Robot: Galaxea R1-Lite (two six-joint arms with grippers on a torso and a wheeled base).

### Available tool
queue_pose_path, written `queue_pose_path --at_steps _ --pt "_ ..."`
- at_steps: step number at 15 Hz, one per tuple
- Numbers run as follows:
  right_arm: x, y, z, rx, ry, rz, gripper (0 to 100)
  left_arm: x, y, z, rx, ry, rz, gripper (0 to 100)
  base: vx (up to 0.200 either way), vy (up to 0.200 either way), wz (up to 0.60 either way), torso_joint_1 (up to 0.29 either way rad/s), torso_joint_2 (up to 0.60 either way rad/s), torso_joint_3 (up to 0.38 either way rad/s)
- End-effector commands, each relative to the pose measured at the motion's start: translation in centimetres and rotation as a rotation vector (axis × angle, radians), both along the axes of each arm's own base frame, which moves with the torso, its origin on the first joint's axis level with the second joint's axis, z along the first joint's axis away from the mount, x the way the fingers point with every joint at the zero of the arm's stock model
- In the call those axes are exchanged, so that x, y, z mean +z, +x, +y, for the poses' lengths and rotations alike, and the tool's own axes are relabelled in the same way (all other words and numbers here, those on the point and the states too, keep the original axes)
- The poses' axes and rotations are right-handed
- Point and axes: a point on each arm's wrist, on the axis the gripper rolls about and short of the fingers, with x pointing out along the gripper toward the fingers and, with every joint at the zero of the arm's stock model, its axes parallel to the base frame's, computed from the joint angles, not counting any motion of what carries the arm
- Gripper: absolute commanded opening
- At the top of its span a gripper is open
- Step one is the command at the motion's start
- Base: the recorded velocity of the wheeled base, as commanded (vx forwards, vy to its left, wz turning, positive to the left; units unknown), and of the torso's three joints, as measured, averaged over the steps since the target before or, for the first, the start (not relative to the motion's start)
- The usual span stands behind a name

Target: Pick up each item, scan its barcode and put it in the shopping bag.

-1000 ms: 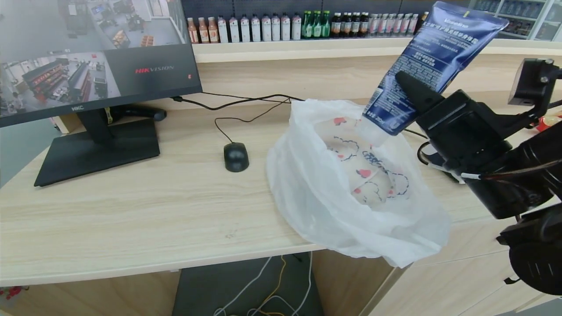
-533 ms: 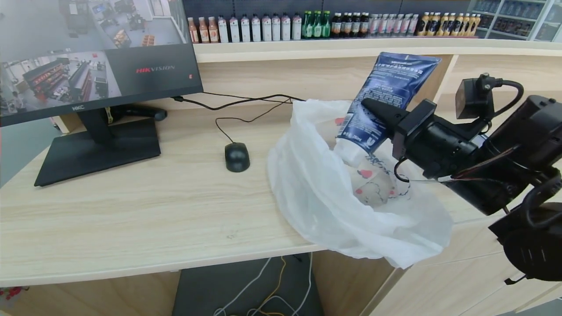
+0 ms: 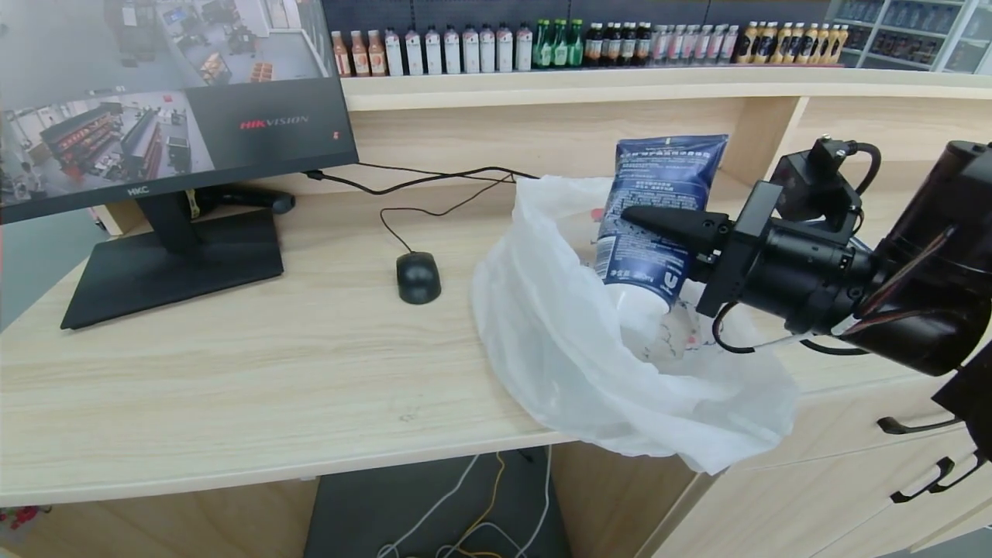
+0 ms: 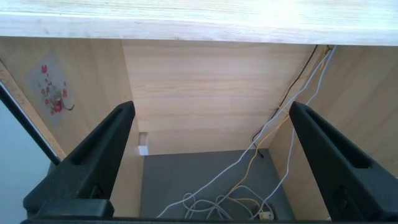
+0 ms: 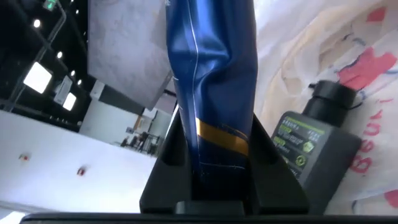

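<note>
A: So, where is the blue tube [image 3: 663, 174]?
B: Right of centre, cap down in the mouth of the white shopping bag [image 3: 558, 349]. The right gripper [image 3: 647, 225] is clamped on its middle.
A: Room around it?
B: The counter [image 3: 271, 372] runs leftward to a mouse [image 3: 418, 277], and the bag overhangs the front edge. The left gripper [image 4: 211, 115] hangs below that edge, fingers apart.

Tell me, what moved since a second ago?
The right gripper lowered the blue tube from just above the shopping bag until its cap end dipped into the bag's mouth, fingers staying shut on it. The bag, mouse and monitor stayed put.
</note>
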Motion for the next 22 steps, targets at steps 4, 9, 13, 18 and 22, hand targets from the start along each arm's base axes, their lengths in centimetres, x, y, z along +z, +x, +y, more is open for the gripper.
queue_pose_path --at_steps 4,9,13,18,22 --pt "-2.3 1.6 0.7 0.017 -0.03 0.077 0 0.0 0.0 0.0 -0.001 -0.002 0.0 100 0.0 0.0 0.0 0.0 0.0 0.0" --pt "-3.9 2.7 0.7 0.001 -0.045 0.114 0 0.0 0.0 0.0 0.001 0.0 0.0 100 0.0 0.0 0.0 0.0 0.0 0.0" --pt "-4.6 2.7 0.5 -0.011 -0.057 0.132 0 0.0 0.0 0.0 -0.001 0.0 0.0 100 0.0 0.0 0.0 0.0 0.0 0.0" --pt "-5.4 3.2 -0.1 -0.034 -0.058 0.127 100 0.0 0.0 0.0 0.001 0.0 0.0 100 0.0 0.0 0.0 0.0 0.0 0.0" --pt "-5.2 3.2 -0.3 -0.04 -0.05 0.106 100 0.0 0.0 0.0 -0.001 0.0 0.0 100 0.0 0.0 0.0 0.0 0.0 0.0"
